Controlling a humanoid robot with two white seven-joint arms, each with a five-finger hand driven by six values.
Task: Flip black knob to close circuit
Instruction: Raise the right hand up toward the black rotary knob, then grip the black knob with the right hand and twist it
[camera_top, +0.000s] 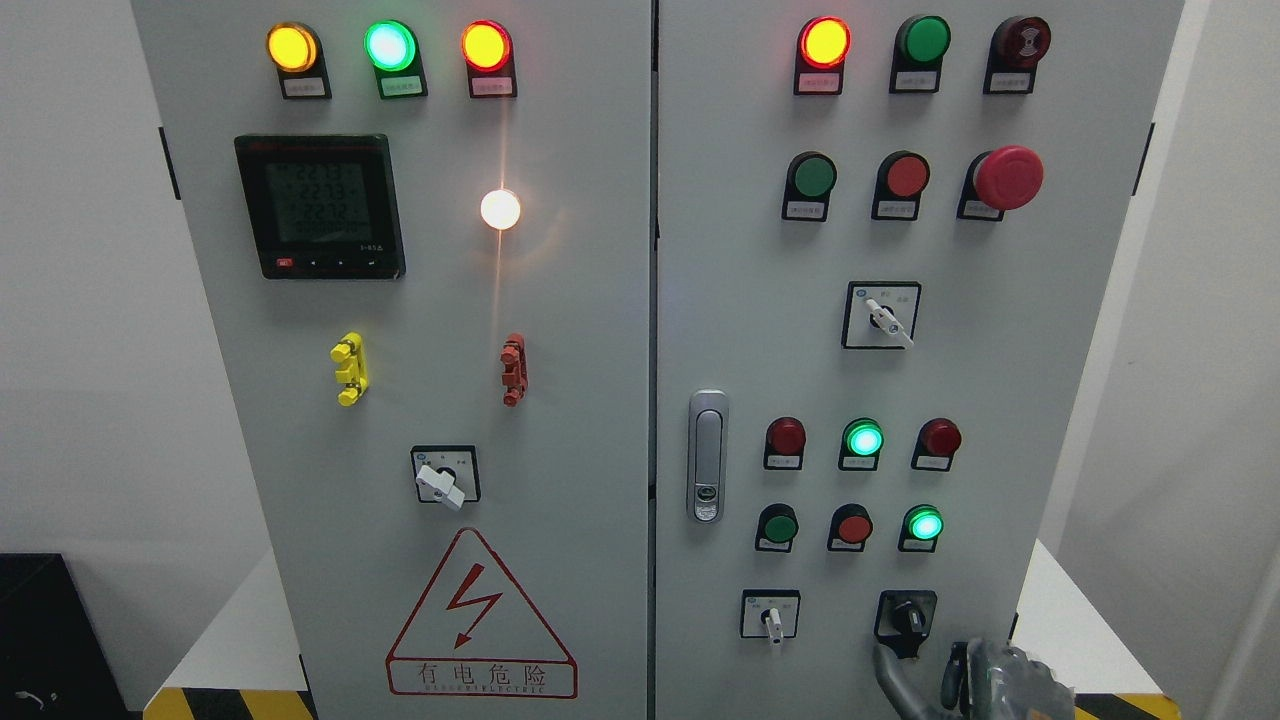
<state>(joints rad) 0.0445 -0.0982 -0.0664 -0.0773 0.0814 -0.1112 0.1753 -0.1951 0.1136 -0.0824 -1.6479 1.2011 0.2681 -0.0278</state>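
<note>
Fingers (885, 672) of my right hand (985, 685) reach up and touch the bottom of the black knob (908, 617), low on the right door (1080, 400). I cannot tell if they grip it. Its handle points nearly straight up. My left hand is not showing.

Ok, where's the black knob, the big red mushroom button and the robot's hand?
black knob (908, 617), head view, on its center handle.
big red mushroom button (1008, 177), head view, on its round red cap.
right hand (1005, 680), head view, on its grey back, bottom edge.
</note>
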